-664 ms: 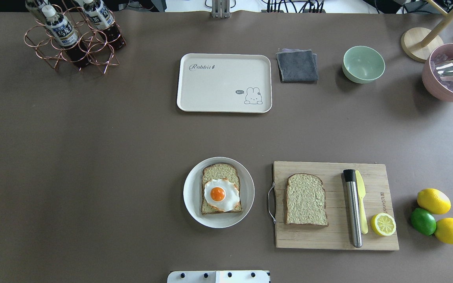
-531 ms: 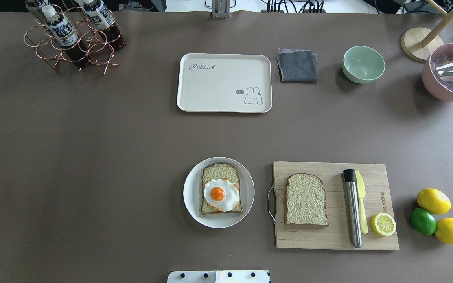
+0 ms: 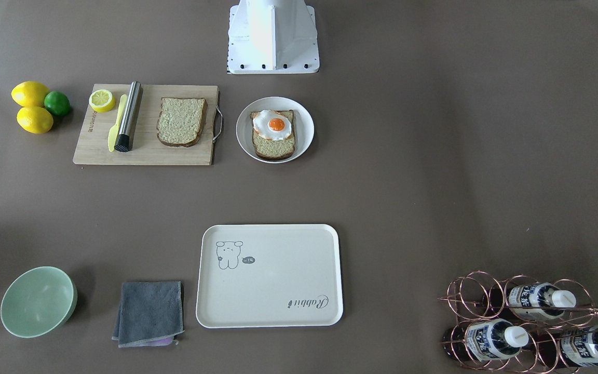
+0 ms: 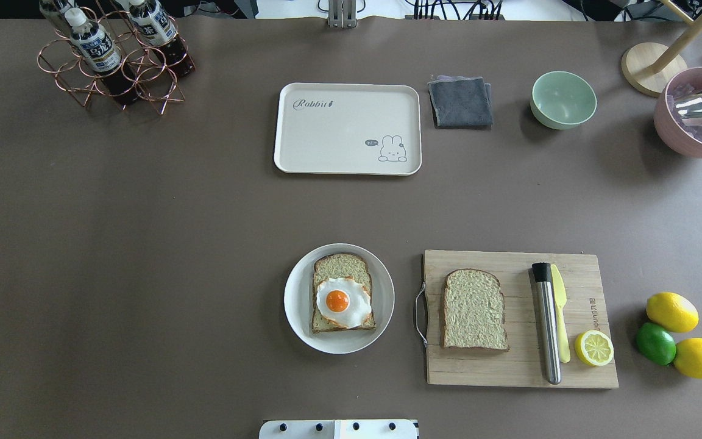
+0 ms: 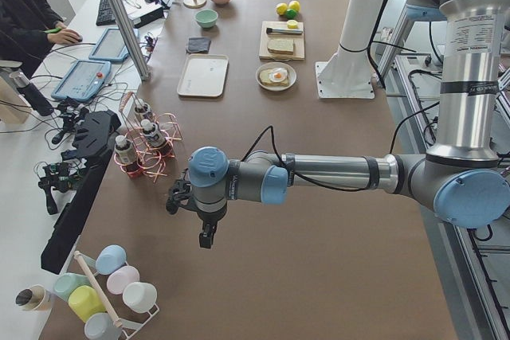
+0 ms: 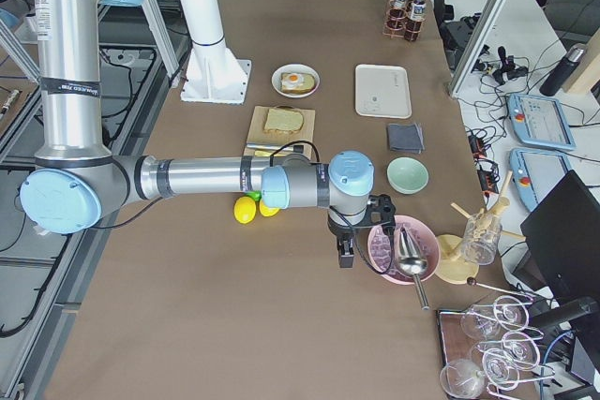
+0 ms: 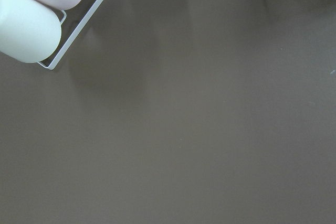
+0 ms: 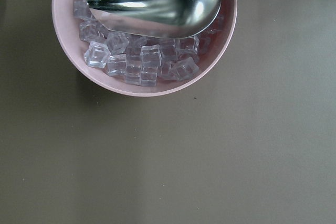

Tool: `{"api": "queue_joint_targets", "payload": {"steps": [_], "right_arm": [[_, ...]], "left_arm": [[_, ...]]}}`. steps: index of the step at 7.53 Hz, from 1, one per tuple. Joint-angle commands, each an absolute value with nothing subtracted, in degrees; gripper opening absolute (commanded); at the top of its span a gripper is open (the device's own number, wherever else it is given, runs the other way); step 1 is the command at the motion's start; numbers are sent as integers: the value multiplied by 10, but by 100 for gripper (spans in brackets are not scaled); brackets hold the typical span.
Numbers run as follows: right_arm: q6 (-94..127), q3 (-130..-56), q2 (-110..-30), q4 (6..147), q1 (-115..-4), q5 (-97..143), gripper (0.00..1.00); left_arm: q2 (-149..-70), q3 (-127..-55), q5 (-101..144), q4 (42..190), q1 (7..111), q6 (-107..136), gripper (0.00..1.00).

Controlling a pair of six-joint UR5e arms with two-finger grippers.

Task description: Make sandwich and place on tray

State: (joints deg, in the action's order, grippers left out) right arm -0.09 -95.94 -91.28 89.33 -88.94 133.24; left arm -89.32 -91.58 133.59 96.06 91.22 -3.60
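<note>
One bread slice (image 4: 342,265) with a fried egg (image 4: 339,302) on top lies on a round white plate (image 4: 296,305). A second bread slice (image 4: 473,310) lies on the wooden cutting board (image 4: 509,366). The cream tray (image 4: 339,134) sits bare at the far middle of the table. My left gripper (image 5: 205,238) shows only in the exterior left view, hanging over the table past the bottle rack. My right gripper (image 6: 343,257) shows in the exterior right view, beside the pink bowl. I cannot tell whether either is open or shut.
The board also holds a steel tube (image 4: 547,323), a yellow knife (image 4: 561,317) and a half lemon (image 4: 593,348). Lemons and a lime (image 4: 655,343) lie to its right. A grey cloth (image 4: 460,102), green bowl (image 4: 563,99), pink ice bowl (image 4: 677,137) and bottle rack (image 4: 113,55) stand at the back.
</note>
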Motion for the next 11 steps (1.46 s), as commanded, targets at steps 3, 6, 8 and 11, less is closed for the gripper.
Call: {"api": "queue_joint_targets", "payload": {"steps": [3,6,8,11], "right_arm": [[-1,-959,-913,893,-889,1336,100],[-2,-962,-915,892,-890,1351,100],[-2,-960,-915,892,-889,1350,100],[-2,-960,-915,891,-889,1347,100]], "left_arm": [[-893,-911,1336,959,912,-36,98],[-893,-910,1336,957,912,-35,98],[-893,-911,1336,957,912,-35,98],[-893,-911,1336,957,912,-34,98]]}}
